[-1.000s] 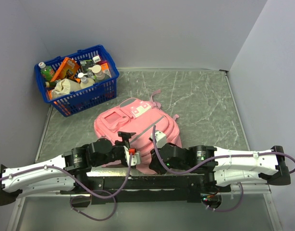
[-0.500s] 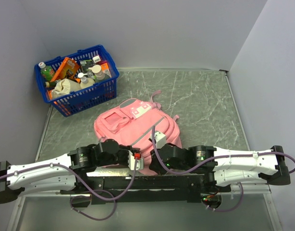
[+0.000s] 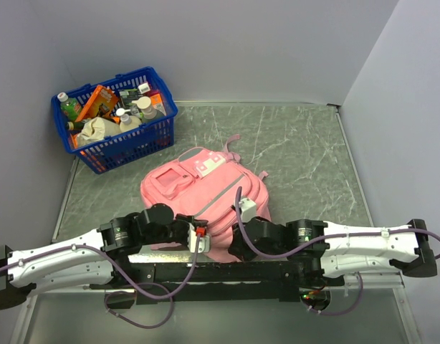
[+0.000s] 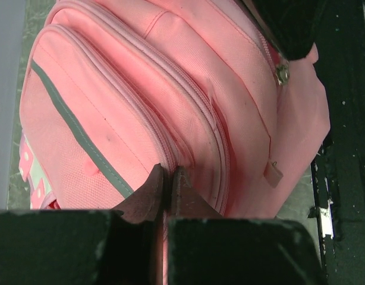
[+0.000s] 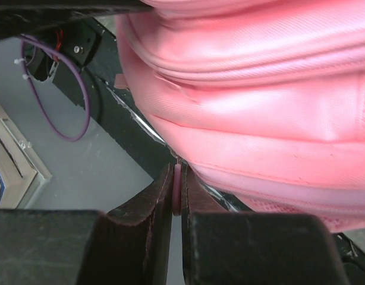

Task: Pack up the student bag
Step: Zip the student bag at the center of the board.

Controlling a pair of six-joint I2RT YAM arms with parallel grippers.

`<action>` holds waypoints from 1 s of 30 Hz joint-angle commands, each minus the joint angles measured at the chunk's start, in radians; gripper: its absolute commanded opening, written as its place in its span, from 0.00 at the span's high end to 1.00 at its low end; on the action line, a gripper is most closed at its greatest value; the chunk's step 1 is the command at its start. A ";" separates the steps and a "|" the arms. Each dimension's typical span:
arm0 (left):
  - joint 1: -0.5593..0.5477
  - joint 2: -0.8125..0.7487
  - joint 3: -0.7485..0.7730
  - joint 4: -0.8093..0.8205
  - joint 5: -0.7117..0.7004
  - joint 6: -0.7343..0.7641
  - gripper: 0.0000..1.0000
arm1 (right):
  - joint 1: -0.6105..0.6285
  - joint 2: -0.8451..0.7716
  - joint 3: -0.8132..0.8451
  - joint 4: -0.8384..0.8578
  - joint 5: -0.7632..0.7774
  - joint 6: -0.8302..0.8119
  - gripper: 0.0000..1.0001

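L gripper point(image 4: 167, 178) has snapped shut since a sec ago, tips at a zip seam; any pinch is hidden. R gripper point(image 5: 177, 178) is nipped on a thin pink tab at the near edge of the student bag point(image 3: 206, 193). Bag lies flat on table point(image 3: 299, 158), near end under both wrists, long axis near-far, handle end far-right. Full blue basket point(image 3: 127, 147) sits far-left, apart.

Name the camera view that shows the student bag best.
The top external view: it alone shows nearly the whole student bag, though its near edge is covered. The left wrist view gives only a close stretch of its seams and grey stripe; the right wrist view, just pink folds.
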State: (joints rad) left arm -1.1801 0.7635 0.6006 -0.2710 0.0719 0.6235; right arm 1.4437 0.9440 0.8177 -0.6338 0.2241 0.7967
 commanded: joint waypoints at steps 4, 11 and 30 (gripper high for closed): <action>0.039 -0.015 -0.015 -0.114 -0.001 0.133 0.99 | 0.044 -0.074 -0.029 -0.108 0.056 0.110 1.00; 0.183 -0.013 -0.024 -0.165 0.055 0.275 0.99 | 0.145 -0.082 0.012 -0.309 0.168 0.286 1.00; 0.333 0.071 0.238 -0.253 0.334 0.150 0.24 | 0.077 0.006 0.032 -0.006 0.138 0.063 1.00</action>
State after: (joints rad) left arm -0.8749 0.8078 0.7338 -0.4362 0.4122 0.8330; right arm 1.5558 0.9260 0.7841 -0.7448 0.4271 1.0271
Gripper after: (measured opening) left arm 0.687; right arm 0.129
